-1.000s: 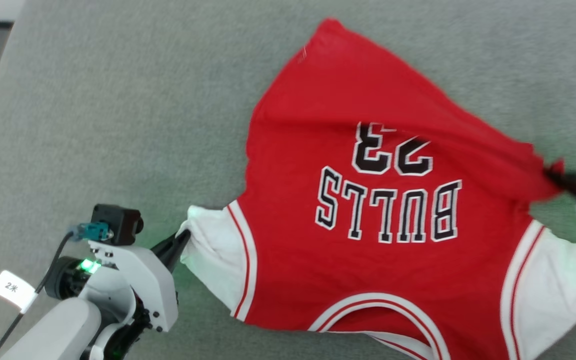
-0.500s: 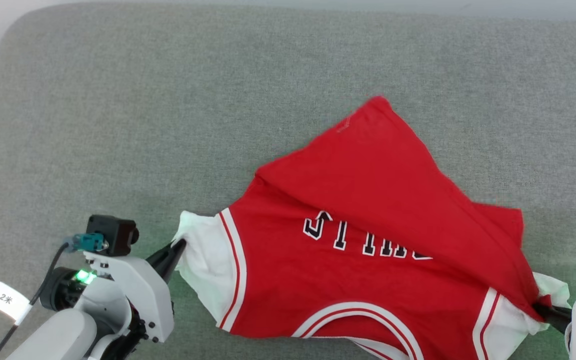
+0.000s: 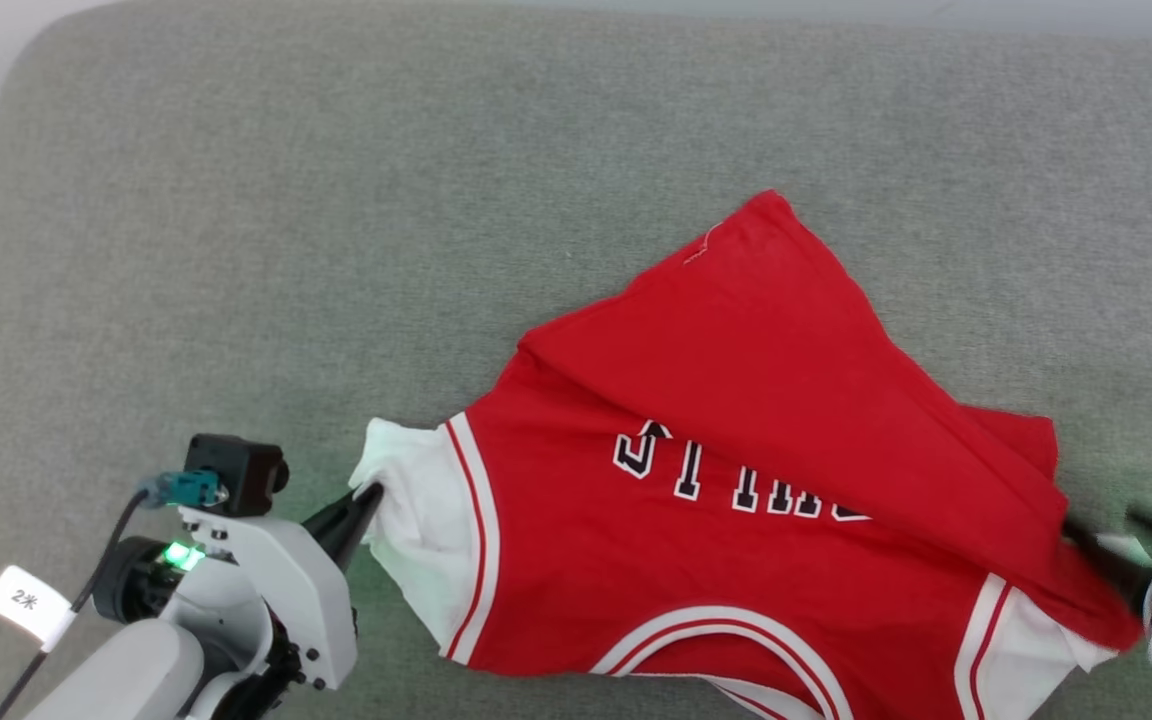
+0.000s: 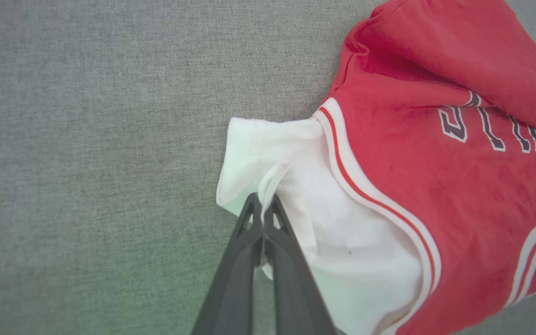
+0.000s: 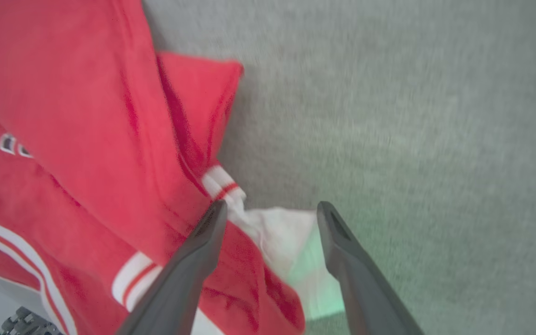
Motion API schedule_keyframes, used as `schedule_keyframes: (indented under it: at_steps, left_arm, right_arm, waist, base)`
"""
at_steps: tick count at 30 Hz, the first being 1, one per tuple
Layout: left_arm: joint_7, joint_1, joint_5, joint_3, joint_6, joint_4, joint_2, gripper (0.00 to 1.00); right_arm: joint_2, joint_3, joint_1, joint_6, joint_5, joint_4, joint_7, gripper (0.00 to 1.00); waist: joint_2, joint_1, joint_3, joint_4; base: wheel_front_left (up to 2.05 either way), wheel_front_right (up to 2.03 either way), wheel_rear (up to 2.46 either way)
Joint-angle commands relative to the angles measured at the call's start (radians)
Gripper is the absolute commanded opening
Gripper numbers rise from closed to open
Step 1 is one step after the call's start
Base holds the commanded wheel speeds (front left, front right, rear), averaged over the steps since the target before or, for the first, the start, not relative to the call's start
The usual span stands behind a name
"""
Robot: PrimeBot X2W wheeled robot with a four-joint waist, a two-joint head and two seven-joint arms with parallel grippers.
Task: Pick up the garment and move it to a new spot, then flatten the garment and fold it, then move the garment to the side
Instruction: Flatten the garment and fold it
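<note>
The right pincer [image 5: 271,207] now stands wide, its fingers either side of the white right sleeve, having let go of the red hem corner it was clamping a moment ago. The left pincer [image 4: 263,201] stays pinched on the edge of the other white sleeve. The garment [image 3: 736,400] lies on the grey padded surface [image 3: 336,200], its lower half laid back over the chest, but skewed, so it still has to be straightened and flattened. That fold hides the number 23 and part of the upside-down BULLS lettering, leaving part-letters showing. A white tag [image 3: 24,600] on the left arm's cable reads "2米".
</note>
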Motion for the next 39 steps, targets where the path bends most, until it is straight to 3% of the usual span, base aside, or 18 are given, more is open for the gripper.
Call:
schedule_keyframes:
  at_steps: [1, 6, 10, 23, 30, 35, 36, 37, 38, 39]
  left_arm:
    - [-0.003, -0.003, 0.004, -0.003, -0.003, 0.000, -0.005, 0.00]
    - [-0.004, -0.018, 0.010, -0.013, -0.010, -0.003, -0.018, 0.00]
    - [-0.004, -0.038, 0.017, -0.026, -0.020, 0.003, -0.036, 0.00]
    - [-0.012, -0.125, 0.040, -0.075, -0.071, 0.061, -0.119, 0.00]
    - [-0.025, -0.154, 0.043, -0.089, -0.090, 0.100, -0.156, 0.00]
    - [-0.033, -0.168, 0.042, -0.096, -0.103, 0.126, -0.172, 0.00]
    - [-0.034, -0.170, 0.041, -0.097, -0.105, 0.131, -0.175, 0.00]
    - [-0.035, -0.172, 0.040, -0.097, -0.107, 0.134, -0.177, 0.00]
    - [-0.035, -0.172, 0.040, -0.097, -0.107, 0.134, -0.177, 0.00]
    - [-0.037, -0.175, 0.039, -0.098, -0.107, 0.138, -0.179, 0.00]
  right_arm:
    - [-0.004, -0.009, -0.031, -0.002, -0.001, -0.030, -0.012, 1.00]
    - [-0.016, 0.027, -0.139, -0.002, -0.016, -0.106, -0.067, 1.00]
    - [-0.033, 0.110, -0.262, -0.002, -0.037, -0.068, -0.141, 1.00]
    - [-0.094, 0.450, -0.672, -0.002, -0.037, 0.389, -0.316, 1.00]
    - [-0.117, 0.611, -0.815, -0.002, 0.022, 0.590, -0.283, 1.00]
    - [-0.120, 0.703, -0.878, -0.002, 0.072, 0.729, -0.199, 1.00]
    - [-0.117, 0.719, -0.882, -0.002, 0.084, 0.760, -0.169, 0.71]
    - [-0.115, 0.732, -0.892, -0.002, 0.096, 0.784, -0.147, 0.27]
    - [-0.115, 0.732, -0.892, -0.002, 0.096, 0.784, -0.147, 0.27]
    - [-0.116, 0.746, -0.901, -0.002, 0.103, 0.808, -0.123, 0.00]
  waist:
    - [0.0000, 0.0000, -0.001, 0.008]
    - [0.0000, 0.0000, 0.010, 0.035]
    - [0.0000, 0.0000, 0.024, 0.066]
    - [0.0000, 0.0000, 0.087, 0.196]
    - [0.0000, 0.0000, 0.115, 0.244]
    - [0.0000, 0.0000, 0.126, 0.264]
    - [0.0000, 0.0000, 0.127, 0.266]
    - [0.0000, 0.0000, 0.128, 0.268]
    - [0.0000, 0.0000, 0.128, 0.268]
    - [0.0000, 0.0000, 0.130, 0.270]
  base:
    - [0.00, 0.00, 0.00]
    - [0.00, 0.00, 0.00]
    - [0.00, 0.00, 0.00]
    - [0.00, 0.00, 0.00]
    - [0.00, 0.00, 0.00]
    - [0.00, 0.00, 0.00]
    - [0.00, 0.00, 0.00]
    - [0.00, 0.00, 0.00]
    - [0.00, 0.00, 0.00]
    - [0.00, 0.00, 0.00]
